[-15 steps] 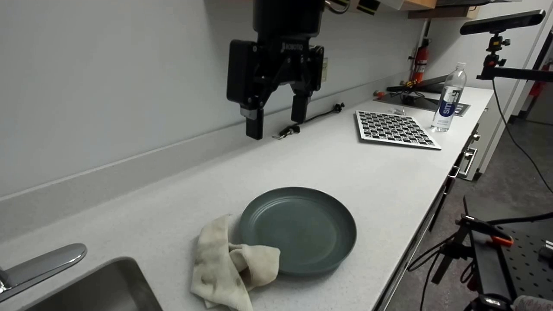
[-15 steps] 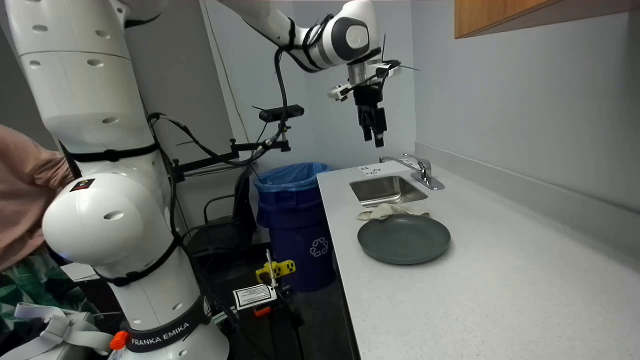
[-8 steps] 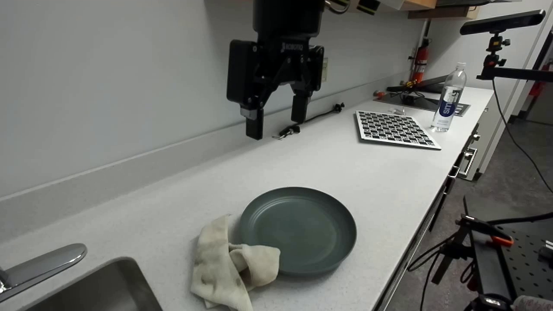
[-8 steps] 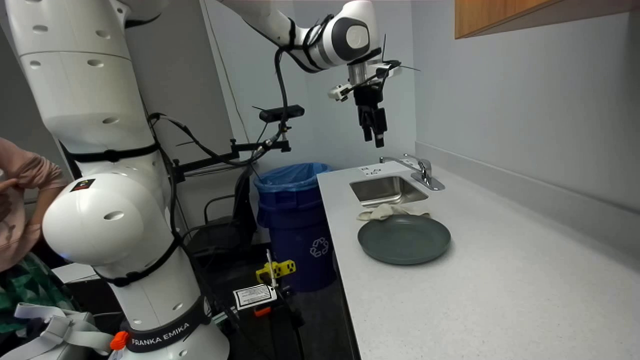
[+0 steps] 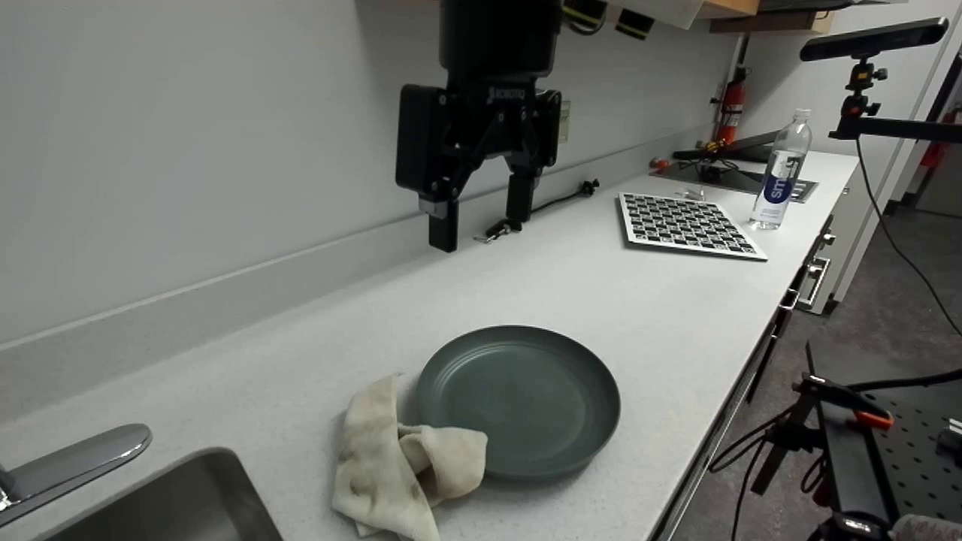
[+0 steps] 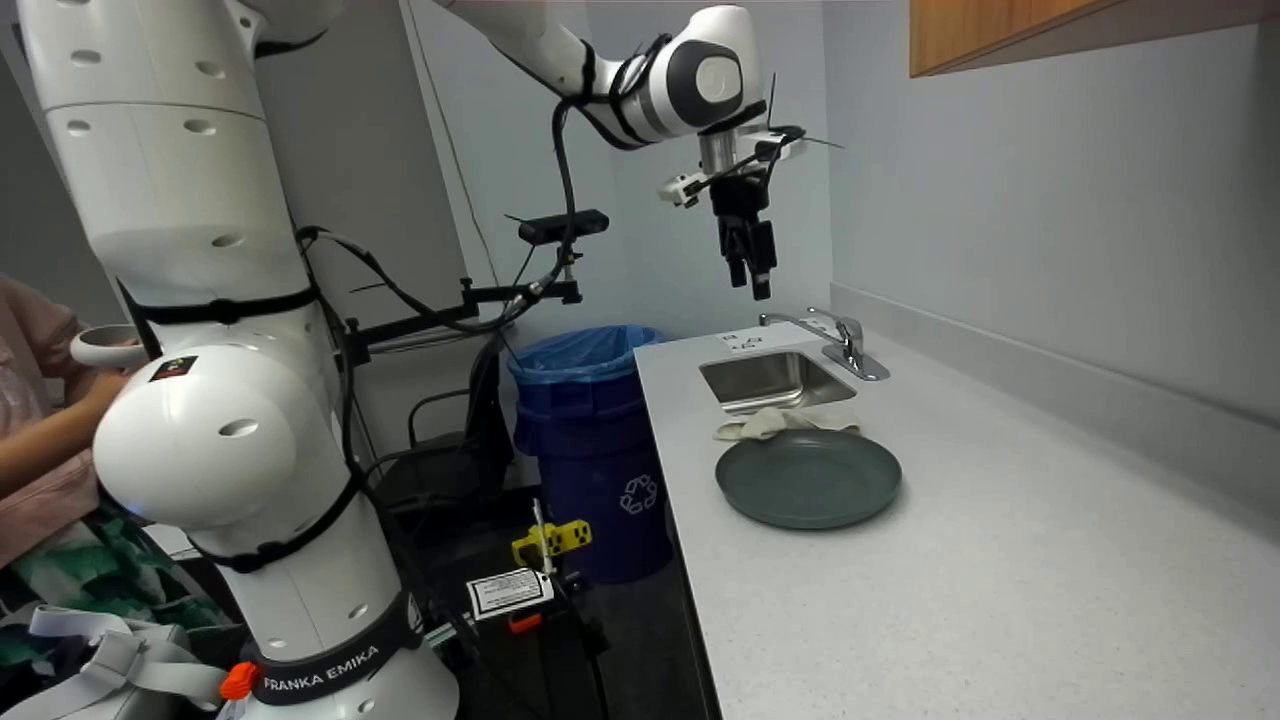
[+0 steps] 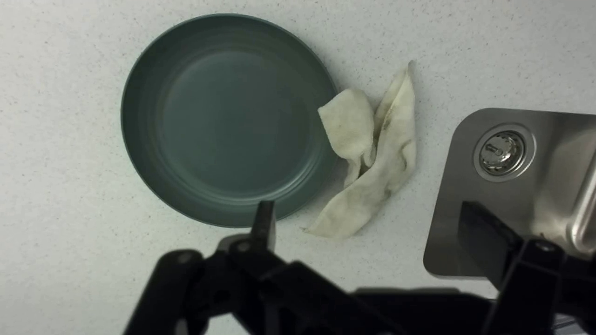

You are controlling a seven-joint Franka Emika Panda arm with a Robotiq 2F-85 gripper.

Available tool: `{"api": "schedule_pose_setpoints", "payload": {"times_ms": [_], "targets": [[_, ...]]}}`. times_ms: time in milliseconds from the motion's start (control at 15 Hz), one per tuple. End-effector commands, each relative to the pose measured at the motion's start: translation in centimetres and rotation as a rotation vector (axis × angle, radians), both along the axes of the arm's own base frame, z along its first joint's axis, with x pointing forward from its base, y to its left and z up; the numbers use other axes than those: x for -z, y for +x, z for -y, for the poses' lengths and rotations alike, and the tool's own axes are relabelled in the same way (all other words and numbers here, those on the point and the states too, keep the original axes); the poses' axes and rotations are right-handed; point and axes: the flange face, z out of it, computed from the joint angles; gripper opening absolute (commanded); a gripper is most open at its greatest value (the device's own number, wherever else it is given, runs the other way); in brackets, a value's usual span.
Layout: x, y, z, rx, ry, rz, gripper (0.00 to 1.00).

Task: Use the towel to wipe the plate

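Note:
A dark green plate lies flat on the counter; it also shows in an exterior view and in the wrist view. A crumpled off-white towel lies between plate and sink, one folded end over the plate's rim. The towel also shows in an exterior view, partly behind the plate, and in the wrist view. My gripper is open and empty, fingers pointing down, well above the counter. It also shows in an exterior view. In the wrist view my gripper has its fingers wide apart.
A steel sink with a faucet lies beyond the towel. The wall runs along the counter's back. A checkered board and a water bottle stand farther along. A person is behind the arm.
My gripper has moved slightly down over the last half second, still open. The plate and towel have not moved. The person behind the arm has shifted and now holds a white handheld controller.

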Motion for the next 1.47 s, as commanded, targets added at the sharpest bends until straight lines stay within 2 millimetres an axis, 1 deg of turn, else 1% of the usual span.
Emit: {"api": "schedule_pose_setpoints", "payload": {"times_ms": [0, 200, 400, 800, 1133, 1400], "targets": [[2.5, 1.3, -0.5, -0.001, 0.016, 0.003, 1.0], [5.6, 2.2, -0.7, 0.008, 0.031, 0.001, 1.0], [8.8, 3.2, -1.3, 0.019, 0.039, -0.018, 1.0], [15.0, 5.0, -3.3, 0.024, 0.054, -0.039, 1.0], [18.7, 6.3, -5.4, 0.001, 0.032, -0.065, 1.0], [20.7, 6.7, -7.3, -0.034, 0.018, -0.076, 1.0]]}}
